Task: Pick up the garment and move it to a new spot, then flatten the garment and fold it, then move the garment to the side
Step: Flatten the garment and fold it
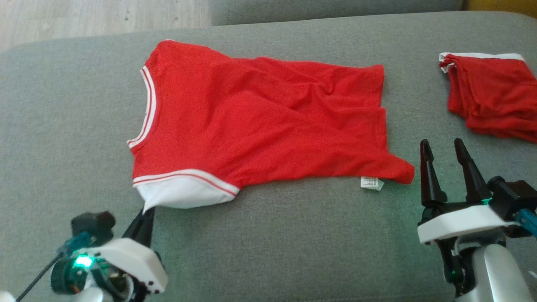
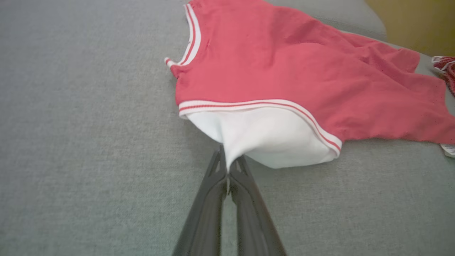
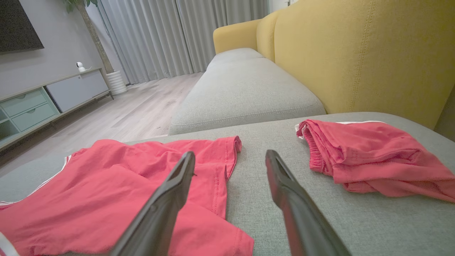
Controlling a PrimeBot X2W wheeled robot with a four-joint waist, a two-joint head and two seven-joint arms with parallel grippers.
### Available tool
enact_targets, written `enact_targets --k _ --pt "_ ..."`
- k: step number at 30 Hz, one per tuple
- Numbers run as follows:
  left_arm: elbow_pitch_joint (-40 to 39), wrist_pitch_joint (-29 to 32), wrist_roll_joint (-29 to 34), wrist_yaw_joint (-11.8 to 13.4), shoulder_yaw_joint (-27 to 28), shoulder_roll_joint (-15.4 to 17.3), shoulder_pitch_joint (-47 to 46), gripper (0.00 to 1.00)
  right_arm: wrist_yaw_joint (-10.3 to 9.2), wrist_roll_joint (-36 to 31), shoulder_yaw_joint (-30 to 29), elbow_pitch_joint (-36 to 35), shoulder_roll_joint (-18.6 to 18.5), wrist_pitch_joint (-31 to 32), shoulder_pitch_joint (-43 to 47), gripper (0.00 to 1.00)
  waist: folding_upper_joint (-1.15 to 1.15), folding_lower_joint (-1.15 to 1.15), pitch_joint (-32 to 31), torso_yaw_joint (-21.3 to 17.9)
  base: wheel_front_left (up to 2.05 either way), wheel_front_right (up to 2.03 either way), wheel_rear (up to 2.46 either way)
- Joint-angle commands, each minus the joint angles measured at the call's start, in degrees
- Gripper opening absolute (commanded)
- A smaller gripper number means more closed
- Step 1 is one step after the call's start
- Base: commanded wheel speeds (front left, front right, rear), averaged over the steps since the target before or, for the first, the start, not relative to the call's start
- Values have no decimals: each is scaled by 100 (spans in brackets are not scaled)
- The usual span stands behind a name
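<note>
Pinching just the tip of the white sleeve (image 2: 270, 138), the left jaws are shut tight on it at the near left of the grey cushion (image 1: 293, 243). Slim bite, that: I reckon a sharp tug could slip it free, or drag the red shirt (image 1: 260, 121) into a bunch, since only one corner is held. The shirt lies spread but wrinkled across the cushion's middle. Left arm sits low, fingers (image 2: 209, 199) angled down and inward to the sleeve. Over at the cushion's near right, the right jaws stand wide open and empty, pointing away just off the hem corner, with the folded red pile (image 1: 495, 100) at the far right.
</note>
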Motion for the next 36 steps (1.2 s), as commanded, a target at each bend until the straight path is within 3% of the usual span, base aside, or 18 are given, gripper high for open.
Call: enact_targets --k 1,2,3,4,14,19,22,28,36 --pt "-188 20 -43 78 334 188 -138 0 37 30 150 -159 -15 -64 -147 100 0 0 0 -26 0 0 0" --pt "-158 54 -62 123 358 212 -81 19 37 35 166 -144 -15 -65 -156 100 0 0 -4 -45 0 0 0" --pt "-138 51 -86 151 389 218 -38 67 37 39 174 -130 -15 -64 -163 100 0 0 -7 -60 0 0 0" --pt "-127 1 -107 185 441 210 -7 100 37 36 168 -118 -15 -62 -167 100 0 0 -14 -73 0 0 0" --pt "-347 -703 45 301 738 179 -37 100 37 -16 92 -161 -15 -21 -99 100 0 0 -102 -108 0 0 0" --pt "-162 -714 132 29 306 -134 -475 100 37 -33 134 -225 -15 16 -127 100 0 0 -34 -136 0 0 0" --pt "317 -644 161 -164 41 -395 -946 100 37 -62 183 -260 -15 52 -183 100 0 0 49 -187 0 0 0" --pt "1674 -522 273 -283 -260 -865 -1845 100 37 -143 281 -356 -15 125 -282 100 0 0 246 -392 0 0 0" --pt "2991 -199 403 -394 -535 -1047 -2489 100 37 -203 266 -465 -15 166 -258 100 0 0 429 -549 0 0 0"
